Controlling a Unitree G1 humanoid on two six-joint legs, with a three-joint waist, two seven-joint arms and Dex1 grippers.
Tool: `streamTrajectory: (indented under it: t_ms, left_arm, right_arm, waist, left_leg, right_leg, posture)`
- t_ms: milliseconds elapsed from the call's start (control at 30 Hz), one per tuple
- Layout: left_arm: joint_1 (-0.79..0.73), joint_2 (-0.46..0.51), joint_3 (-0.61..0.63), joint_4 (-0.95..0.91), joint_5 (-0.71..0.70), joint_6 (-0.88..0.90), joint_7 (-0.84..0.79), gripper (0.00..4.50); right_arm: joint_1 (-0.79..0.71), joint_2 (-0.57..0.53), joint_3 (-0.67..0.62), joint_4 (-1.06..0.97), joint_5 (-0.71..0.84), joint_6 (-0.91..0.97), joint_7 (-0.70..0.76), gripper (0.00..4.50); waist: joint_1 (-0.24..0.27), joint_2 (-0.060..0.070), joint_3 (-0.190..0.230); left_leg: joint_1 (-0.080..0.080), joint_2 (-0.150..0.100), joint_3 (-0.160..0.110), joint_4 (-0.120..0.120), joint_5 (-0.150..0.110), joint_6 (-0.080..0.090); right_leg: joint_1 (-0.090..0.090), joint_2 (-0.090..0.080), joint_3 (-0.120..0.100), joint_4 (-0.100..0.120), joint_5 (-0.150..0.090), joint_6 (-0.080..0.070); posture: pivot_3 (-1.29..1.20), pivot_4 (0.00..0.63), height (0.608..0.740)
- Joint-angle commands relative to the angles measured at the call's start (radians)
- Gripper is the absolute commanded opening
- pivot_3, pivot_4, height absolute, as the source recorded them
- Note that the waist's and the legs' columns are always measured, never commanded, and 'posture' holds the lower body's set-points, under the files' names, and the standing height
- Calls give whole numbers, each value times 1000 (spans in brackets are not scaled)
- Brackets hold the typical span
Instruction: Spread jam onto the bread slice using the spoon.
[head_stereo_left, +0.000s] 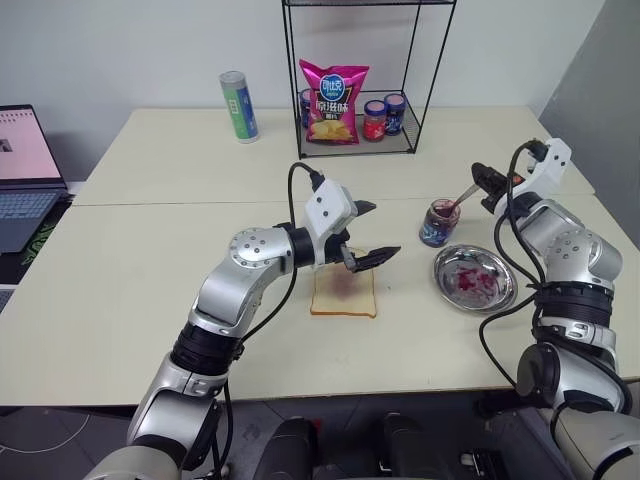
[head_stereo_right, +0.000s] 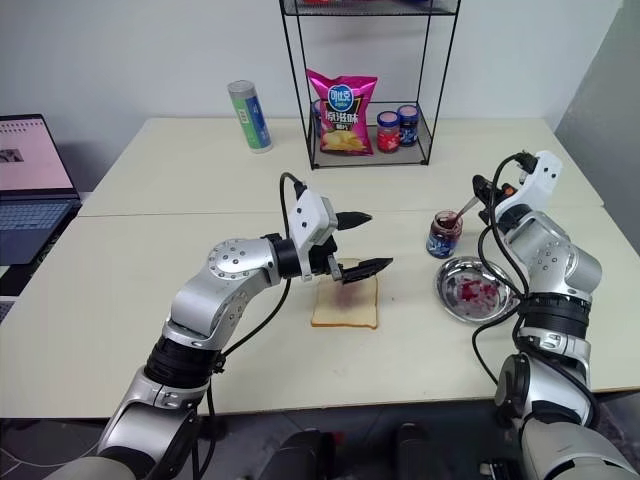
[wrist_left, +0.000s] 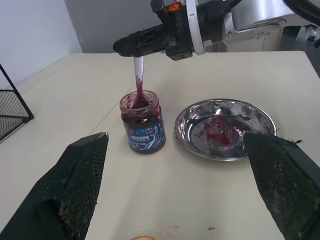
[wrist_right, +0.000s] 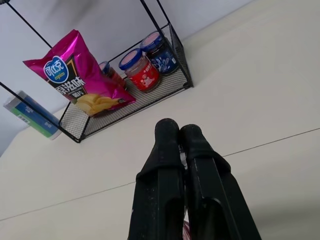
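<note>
A pale table (head_stereo_left: 150, 300) carries everything, with a black wire rack (head_stereo_left: 360, 130) at its far edge holding a pink chip bag (head_stereo_left: 333, 102) and small lidded jars (head_stereo_left: 385, 117); a green can (head_stereo_left: 238, 106) stands to the rack's left. The left gripper (head_stereo_left: 368, 232) hangs well above the bread slice (head_stereo_left: 344, 294), its two black fingers spread wide and holding nothing. The bread slice lies flat near the table's middle, a purplish smear at its centre. To its right sits a round steel dish (head_stereo_left: 475, 278) streaked red. Just beyond the dish stands the open jar of jam (wrist_left: 143, 122). The right gripper (wrist_left: 122, 46) is above the jar, fingers pressed together on the handle of the spoon (wrist_left: 138, 82), whose bowl dips into the jam.
</note>
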Motion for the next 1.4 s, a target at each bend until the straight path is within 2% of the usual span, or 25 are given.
streamTrajectory:
  t_ms: [33,433,767,900,1000,1033,1100,1200,1333,1400]
  left_arm:
    - [-25,-3,15,-12,-1,-28,-7,4500]
    - [-26,-5,15,-11,0,-30,-13,4500]
    - [-22,-1,21,-14,-3,-34,-20,4500]
    - [-19,11,36,-16,-13,-35,-30,4500]
    - [-8,37,72,-28,-29,-32,-33,4500]
    - [7,52,101,-46,-46,-13,-27,4500]
    - [64,94,165,-109,-93,34,-25,4500]
    - [161,163,213,-201,-133,86,-34,4500]
    - [380,284,318,-361,-192,175,-37,4500]
    - [449,318,364,-417,-227,213,-31,4500]
  right_arm:
    - [-32,-20,-25,-44,23,-21,-3,26]
    - [-58,9,-140,-13,130,28,-100,26]
    - [-102,41,-326,33,330,75,-254,26]
    - [-103,48,-333,-1,387,92,-265,26]
    - [-98,87,-259,-140,464,166,-231,26]
    - [-82,94,-184,-214,456,197,-199,26]
    - [-59,135,-92,-328,460,225,-190,26]
    - [-38,185,-26,-418,470,227,-212,26]
    - [38,159,233,-584,346,195,-82,26]
    - [61,153,299,-622,306,164,-40,26]
  waist:
    - [0,0,0]
    - [0,0,0]
    - [0,0,0]
    - [-1,0,0]
    - [-6,2,1]
    - [-11,3,2]
    - [-25,3,2]
    - [-34,3,2]
    - [-27,3,2]
    - [-27,3,2]
  left_leg:
    - [0,0,0,0,0,0]
    - [0,0,0,0,0,0]
    - [0,0,0,0,0,0]
    - [0,0,0,0,0,0]
    - [0,0,0,0,0,0]
    - [-1,1,1,-1,0,0]
    - [-1,1,1,-2,0,0]
    - [1,4,1,-6,0,0]
    - [1,4,-2,-9,0,0]
    - [-1,4,-3,-9,0,0]
  right_leg:
    - [0,0,0,0,0,0]
    - [0,0,0,0,0,0]
    - [0,0,0,0,0,0]
    - [0,0,0,0,0,0]
    - [0,0,0,0,0,0]
    - [-2,1,1,0,0,0]
    - [-3,1,1,1,0,0]
    - [-3,0,2,1,-1,-1]
    - [-4,1,0,0,-2,-4]
    - [-6,0,0,0,-3,-5]
  posture:
    - [0,150,740]
    - [0,150,740]
    - [0,150,740]
    - [0,150,740]
    - [0,150,740]
    - [0,150,740]
    - [0,150,740]
    - [0,150,740]
    - [0,150,740]
    - [0,150,740]
